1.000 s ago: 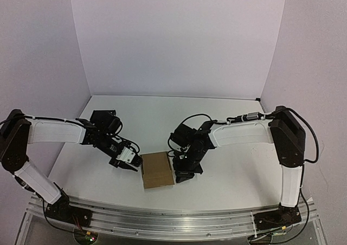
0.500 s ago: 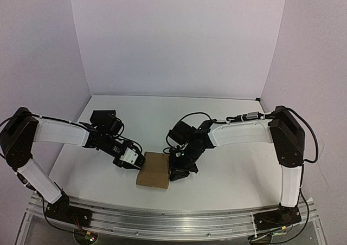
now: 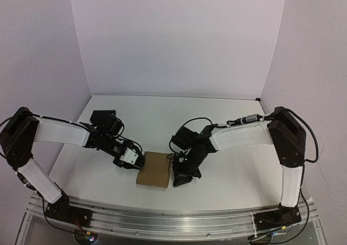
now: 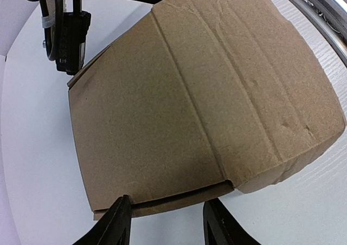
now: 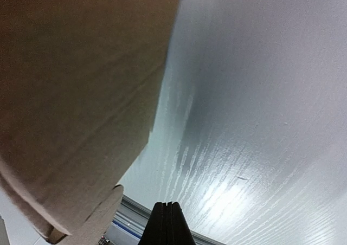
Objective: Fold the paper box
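Your plain brown cardboard paper box (image 3: 154,169), already a low cuboid with a crease across its top, lies on the white surface (image 3: 227,126) near the front edge, between your two arms. Left fingers (image 4: 115,230): spread apart at the box's left edge, clasping nothing. Right fingers (image 5: 167,223): pressed together, empty, just beside the box's right side.
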`<state>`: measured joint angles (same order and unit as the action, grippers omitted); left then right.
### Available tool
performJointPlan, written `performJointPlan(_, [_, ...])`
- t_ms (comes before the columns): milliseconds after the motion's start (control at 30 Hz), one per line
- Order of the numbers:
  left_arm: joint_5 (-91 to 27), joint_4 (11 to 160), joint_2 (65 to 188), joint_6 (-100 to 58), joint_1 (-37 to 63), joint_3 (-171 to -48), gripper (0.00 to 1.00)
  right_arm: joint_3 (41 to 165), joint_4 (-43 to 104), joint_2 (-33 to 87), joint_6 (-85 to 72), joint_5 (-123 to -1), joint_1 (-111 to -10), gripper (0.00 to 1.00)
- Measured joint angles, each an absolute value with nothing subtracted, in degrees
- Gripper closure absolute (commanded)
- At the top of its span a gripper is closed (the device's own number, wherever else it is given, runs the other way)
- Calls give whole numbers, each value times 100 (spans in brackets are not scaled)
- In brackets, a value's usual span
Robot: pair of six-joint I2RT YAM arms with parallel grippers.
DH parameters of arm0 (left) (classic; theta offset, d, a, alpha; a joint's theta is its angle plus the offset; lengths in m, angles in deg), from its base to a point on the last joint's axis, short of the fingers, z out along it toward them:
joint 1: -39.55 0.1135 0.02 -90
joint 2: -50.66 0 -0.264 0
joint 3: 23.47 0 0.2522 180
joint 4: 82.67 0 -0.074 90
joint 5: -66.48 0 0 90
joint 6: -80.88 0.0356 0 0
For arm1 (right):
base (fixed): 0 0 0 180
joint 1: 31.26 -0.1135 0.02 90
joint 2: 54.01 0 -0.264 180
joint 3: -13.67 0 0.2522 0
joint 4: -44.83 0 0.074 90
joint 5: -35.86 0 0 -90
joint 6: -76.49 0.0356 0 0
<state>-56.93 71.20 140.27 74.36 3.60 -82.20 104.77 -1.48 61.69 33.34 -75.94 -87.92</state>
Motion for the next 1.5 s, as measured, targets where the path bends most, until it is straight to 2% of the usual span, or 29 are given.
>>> performJointPlan(633, [-5818, 6999, 14048, 7493, 421, -8220, 52, 10513, 438, 6203, 3789, -7999, -8781, 100])
performJointPlan(1033, [-5848, 6990, 14048, 7487, 426, -8222, 52, 10495, 559, 6263, 3800, -7717, -8779, 100])
performJointPlan(1500, [-6031, 5958, 13720, 7515, 781, -8340, 41, 10121, 722, 6031, 3738, -7330, -8781, 100])
